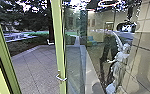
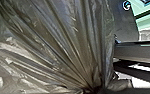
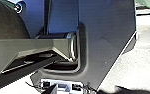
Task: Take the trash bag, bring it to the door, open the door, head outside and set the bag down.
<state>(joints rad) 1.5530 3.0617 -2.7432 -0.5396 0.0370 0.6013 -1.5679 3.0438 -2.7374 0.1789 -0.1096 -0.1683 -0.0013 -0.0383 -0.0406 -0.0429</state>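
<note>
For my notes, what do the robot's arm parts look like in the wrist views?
The right wrist view has a wide, dark blue-grey plate with a slanting edge, an angular grey bar with a rounded, shiny joint, and a pale block with dark inserts. The right wrist view also has a dark bar and a round, shiny fitting.

Plate [image 3: 104,45]: wide and dark, tinted partly with blue; a slanting edge and a recess with rounded corner are seen.
Fitting [image 3: 18,8]: small and round, finished with a shiny ring.
Bar [image 3: 23,47]: grey, flat, shaped with angles.
Joint [image 3: 72,47]: rounded, edged with bright metal.
Block [image 3: 62,87]: whitish, marked by dark openings.
Wires [image 3: 29,84]: thin, dark.
</note>
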